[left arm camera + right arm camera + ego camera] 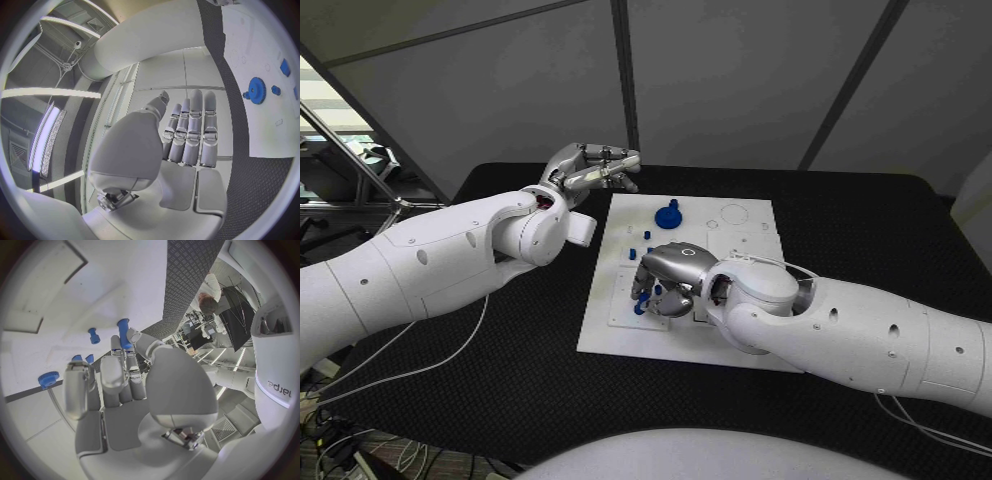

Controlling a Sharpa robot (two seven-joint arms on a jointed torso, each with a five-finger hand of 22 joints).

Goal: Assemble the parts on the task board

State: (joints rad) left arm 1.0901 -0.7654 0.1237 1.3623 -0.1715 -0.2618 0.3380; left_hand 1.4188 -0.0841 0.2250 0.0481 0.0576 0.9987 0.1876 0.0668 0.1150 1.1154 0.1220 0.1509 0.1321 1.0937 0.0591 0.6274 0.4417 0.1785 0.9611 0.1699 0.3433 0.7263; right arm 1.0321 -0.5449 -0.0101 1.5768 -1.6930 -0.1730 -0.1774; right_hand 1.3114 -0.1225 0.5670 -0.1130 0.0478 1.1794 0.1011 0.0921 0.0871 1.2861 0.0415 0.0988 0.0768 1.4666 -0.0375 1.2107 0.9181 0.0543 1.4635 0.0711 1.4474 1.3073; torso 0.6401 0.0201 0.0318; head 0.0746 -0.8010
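The white task board [620, 328] lies in the middle of the black table. My right hand [671, 277] rests low over its middle and pinches a blue peg [123, 332] between thumb and a fingertip [116, 343]; the peg [642, 302] shows at the fingertips. A blue gear [669, 213] with a knob stands near the board's far end, also seen as the gear [255, 90]. Small blue pegs [633, 237] lie between the gear and my right hand. My left hand [594, 165] hangs raised off the board's far left corner, fingers straight and holding nothing.
More small blue parts [94, 335] lie on the board [44, 285] just beyond my right fingers, and a round blue piece [47, 379] sits beside them. The board has empty holes [733, 213] at its far right. Black table [877, 230] surrounds the board.
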